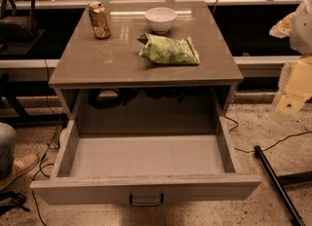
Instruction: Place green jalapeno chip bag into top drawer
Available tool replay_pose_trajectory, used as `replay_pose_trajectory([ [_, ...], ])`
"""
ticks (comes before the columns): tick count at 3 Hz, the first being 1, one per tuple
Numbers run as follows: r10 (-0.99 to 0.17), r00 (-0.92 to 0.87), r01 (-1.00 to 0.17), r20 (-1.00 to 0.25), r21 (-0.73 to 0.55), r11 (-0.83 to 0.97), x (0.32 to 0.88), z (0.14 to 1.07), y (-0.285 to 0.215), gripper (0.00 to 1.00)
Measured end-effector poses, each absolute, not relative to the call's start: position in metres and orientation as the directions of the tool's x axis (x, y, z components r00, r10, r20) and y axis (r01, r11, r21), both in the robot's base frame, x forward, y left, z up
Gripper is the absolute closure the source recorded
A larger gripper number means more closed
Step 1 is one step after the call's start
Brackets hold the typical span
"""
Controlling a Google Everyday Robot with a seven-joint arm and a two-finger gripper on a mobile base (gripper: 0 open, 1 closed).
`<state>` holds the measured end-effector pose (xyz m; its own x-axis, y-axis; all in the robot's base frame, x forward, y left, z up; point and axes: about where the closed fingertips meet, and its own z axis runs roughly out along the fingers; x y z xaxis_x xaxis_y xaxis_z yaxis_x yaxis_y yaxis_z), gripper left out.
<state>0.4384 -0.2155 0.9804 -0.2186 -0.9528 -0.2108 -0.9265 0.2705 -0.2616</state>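
Lying unheld on the tabletop (112,59), the green jalapeno chip bag (169,49) sits above the top drawer (146,183), pulled out to receive it; the gripper (292,91) hangs at the bag's 3 o'clock, fully open.

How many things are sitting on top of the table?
3: a can at the back left, a white bowl at the back middle, the green chip bag just in front of it. Nothing looks hidden. The claw hangs at the right, off the table.

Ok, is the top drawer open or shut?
Open: the top drawer is pulled out, its floor showing. The green jalapeno chip bag lies on the cabinet top; the gripper is at the right edge.
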Motion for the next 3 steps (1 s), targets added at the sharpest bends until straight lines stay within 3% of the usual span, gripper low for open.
replay_pose_trajectory([
  [2,-0.944,-0.187,-0.92,-0.273,-0.289,0.266,0.471,0.977,-0.199,0.0],
  [3,-0.925,-0.186,-0.894,-0.332,-0.334,0.299,0.532,0.968,-0.174,0.0],
])
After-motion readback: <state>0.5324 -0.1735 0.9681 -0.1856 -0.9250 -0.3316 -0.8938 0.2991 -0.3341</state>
